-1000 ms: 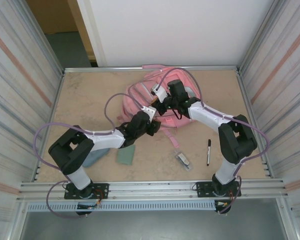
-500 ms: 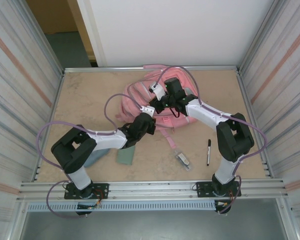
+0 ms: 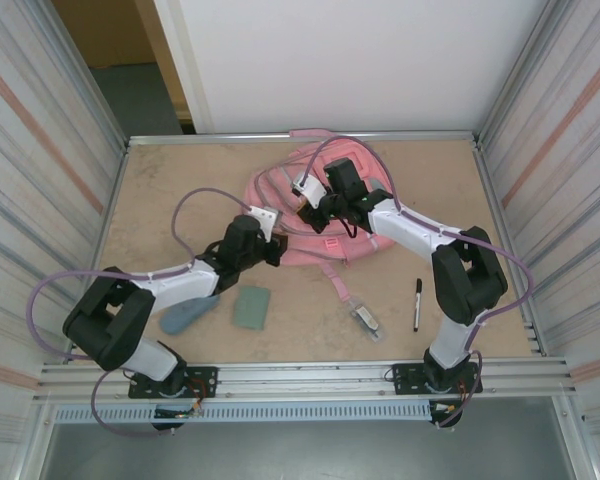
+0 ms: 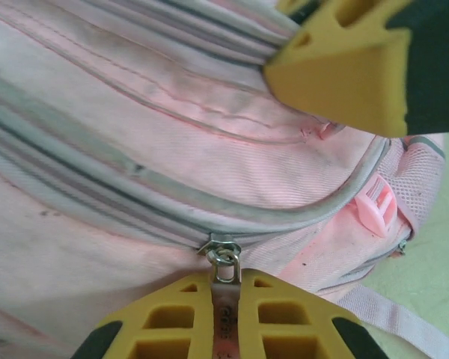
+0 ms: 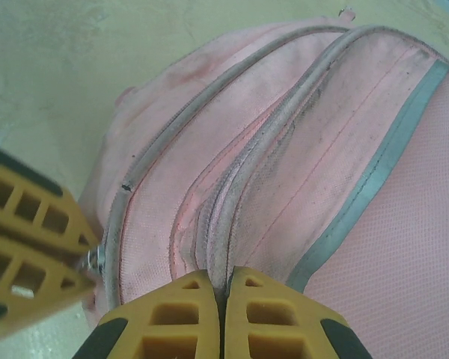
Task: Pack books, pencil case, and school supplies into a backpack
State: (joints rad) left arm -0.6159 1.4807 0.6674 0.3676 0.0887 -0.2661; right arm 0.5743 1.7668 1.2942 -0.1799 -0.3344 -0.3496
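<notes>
On the backpack [image 3: 305,245], left gripper [image 4: 226,280] has clamped the zipper pull [image 4: 224,256]; right gripper [image 5: 222,280] pinches the fabric [image 5: 226,224].

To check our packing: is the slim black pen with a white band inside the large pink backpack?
No, the slim black pen lies on the tan tabletop, apart from the large pink backpack.

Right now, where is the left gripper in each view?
Top external: left gripper at the backpack's left edge, mid-picture.
Left wrist: bottom centre, shut on the zipper pull.
Right wrist: left edge, reaching in.
Shared landmark: the metal zipper pull in its grip.
</notes>
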